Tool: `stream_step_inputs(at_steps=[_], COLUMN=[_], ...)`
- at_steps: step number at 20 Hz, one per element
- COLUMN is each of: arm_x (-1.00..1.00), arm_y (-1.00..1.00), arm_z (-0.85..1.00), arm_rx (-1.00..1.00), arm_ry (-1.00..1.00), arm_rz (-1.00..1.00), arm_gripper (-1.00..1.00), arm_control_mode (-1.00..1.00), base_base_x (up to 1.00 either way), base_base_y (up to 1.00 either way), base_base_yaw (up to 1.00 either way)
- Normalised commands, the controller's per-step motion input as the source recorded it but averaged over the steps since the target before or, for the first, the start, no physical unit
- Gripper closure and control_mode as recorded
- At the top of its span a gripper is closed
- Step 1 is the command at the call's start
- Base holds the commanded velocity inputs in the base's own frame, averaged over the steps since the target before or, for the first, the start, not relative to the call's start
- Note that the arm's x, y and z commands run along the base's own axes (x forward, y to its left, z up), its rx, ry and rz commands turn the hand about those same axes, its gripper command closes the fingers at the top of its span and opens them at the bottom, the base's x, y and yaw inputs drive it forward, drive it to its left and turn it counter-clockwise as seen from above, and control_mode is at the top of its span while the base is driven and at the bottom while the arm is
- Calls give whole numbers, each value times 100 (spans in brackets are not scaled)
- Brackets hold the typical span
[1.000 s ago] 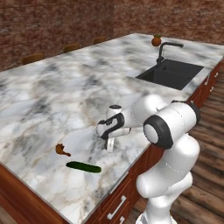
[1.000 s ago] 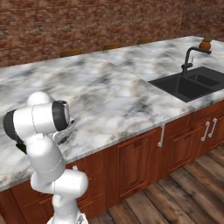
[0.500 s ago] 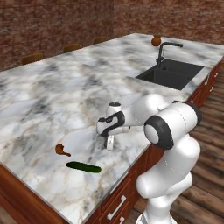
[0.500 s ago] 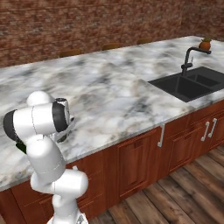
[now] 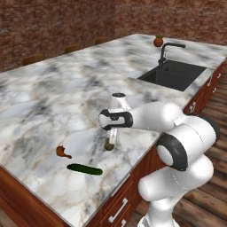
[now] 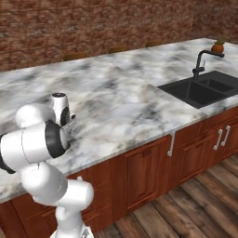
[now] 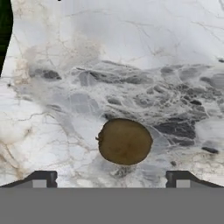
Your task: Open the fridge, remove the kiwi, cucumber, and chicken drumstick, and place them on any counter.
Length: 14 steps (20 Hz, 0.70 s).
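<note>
Your pincer stands wide open, empty, above the kiwi lying on the counter near cucumber and chicken drumstick; all three look delivered, so just lift clear.

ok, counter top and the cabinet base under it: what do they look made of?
Counter top: looks like polished white marble, or a lookalike, going by the grey and tan veining and soft sheen. Cabinet base: looks like reddish-brown stained wood, semi-gloss, with framed panel doors and pale metal-looking handles.
</note>
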Motion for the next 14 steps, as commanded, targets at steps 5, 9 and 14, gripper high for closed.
stream_step_inputs(at_steps=[5,9,14], arm_x=[-67,-85,-92], arm_y=[-46,-52,-50], arm_z=[100,100,100], arm_rx=[11,9,0], arm_ry=[-8,-3,-1], arm_rz=[1,-1,-5], arm_gripper=[-100,-100,-100], arm_control_mode=[-100,-100,-100], base_base_x=[0,0,0], base_base_y=[0,0,0], base_base_yaw=[0,0,0])
